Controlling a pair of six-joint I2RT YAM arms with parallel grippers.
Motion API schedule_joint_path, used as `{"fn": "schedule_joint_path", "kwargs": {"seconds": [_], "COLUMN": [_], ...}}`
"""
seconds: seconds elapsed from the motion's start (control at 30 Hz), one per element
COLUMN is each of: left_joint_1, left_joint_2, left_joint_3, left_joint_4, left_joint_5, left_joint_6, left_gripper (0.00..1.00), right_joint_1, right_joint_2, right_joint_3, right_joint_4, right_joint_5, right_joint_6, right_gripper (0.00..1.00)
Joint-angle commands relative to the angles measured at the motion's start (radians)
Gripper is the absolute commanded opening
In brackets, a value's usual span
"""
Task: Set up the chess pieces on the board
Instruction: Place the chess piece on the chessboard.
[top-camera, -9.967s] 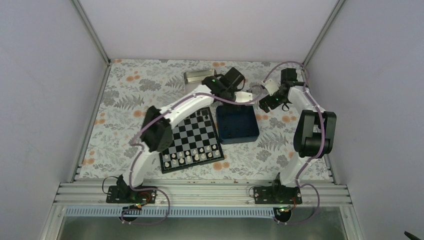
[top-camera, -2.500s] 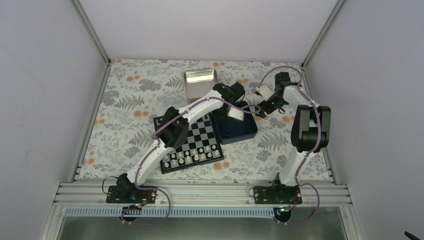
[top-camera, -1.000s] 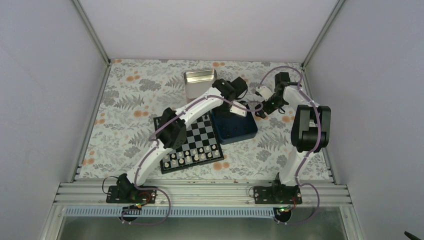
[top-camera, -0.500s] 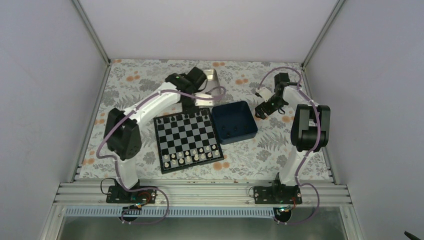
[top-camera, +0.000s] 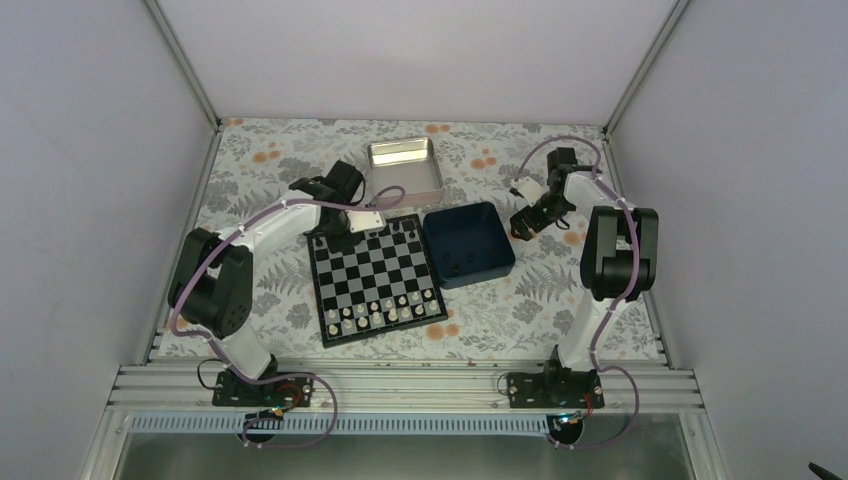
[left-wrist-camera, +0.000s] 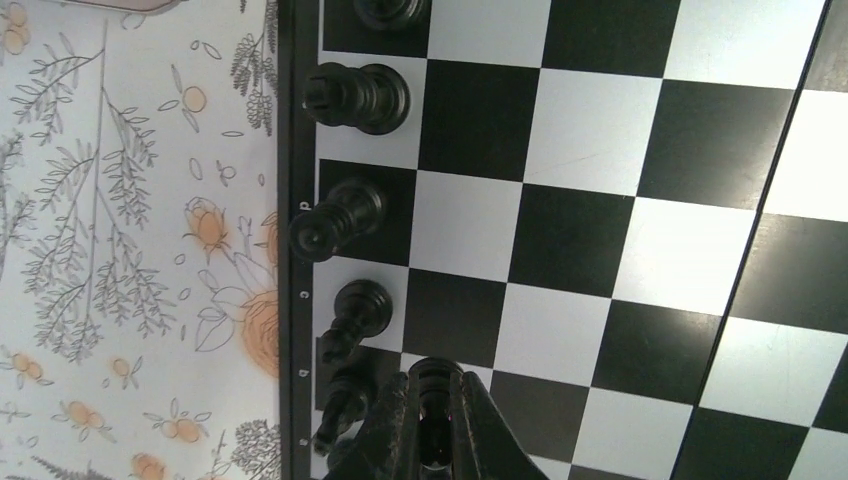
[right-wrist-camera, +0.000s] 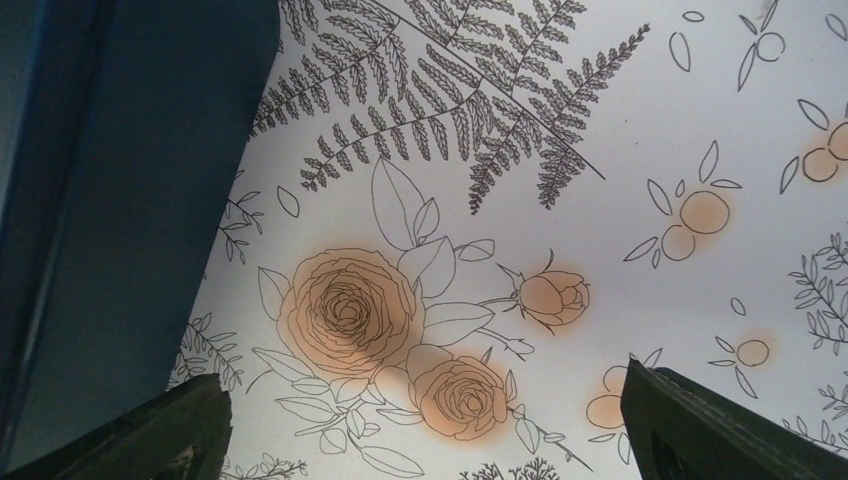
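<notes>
Top external view: the board (top-camera: 375, 275) lies on the floral worktop (top-camera: 250, 190), its right edge just beside a navy box (top-camera: 468, 243), with a metal tin (top-camera: 403, 168) beyond. Its near two rows hold cream chessmen (top-camera: 385, 313), and the middle rows lie open. Over the far-left corner hangs the left pincer (top-camera: 352, 228).

Left wrist view: that pincer is clamped on a black piece (left-wrist-camera: 432, 395), perhaps just clear of its square. Other black chess pieces (left-wrist-camera: 355, 97) line the board's edge, by the letters (left-wrist-camera: 303, 294) d, c, b.

Right wrist view: the right pincer (right-wrist-camera: 422, 385) gapes wide, holding nothing, over bare worktop beside the box wall.
</notes>
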Motion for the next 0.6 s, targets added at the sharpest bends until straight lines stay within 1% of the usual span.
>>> {"fn": "schedule_joint_path", "kwargs": {"seconds": [0.0,0.4,0.57], "left_joint_1": [0.015,0.045,0.065], "left_joint_2": [-0.010,-0.035,-0.041], "left_joint_3": [-0.048,-0.161,-0.173], "left_joint_4": [0.088,0.157,0.165], "left_joint_5": [0.044,0.030,0.029], "left_joint_6": [-0.009,-0.017,-0.013], "left_gripper": [0.05,0.05,0.05], "right_joint_1": [0.009,0.009,0.009], "right_joint_2": [0.016,0.032,0.033], "right_joint_3": [0.021,0.024,0.022], "right_joint_4": [-0.011,-0.012,-0.014], "right_joint_5": [0.011,0.016,0.017], "right_joint_6": [0.014,0.014,0.014], "right_gripper": [1.00,1.00,1.00]}}
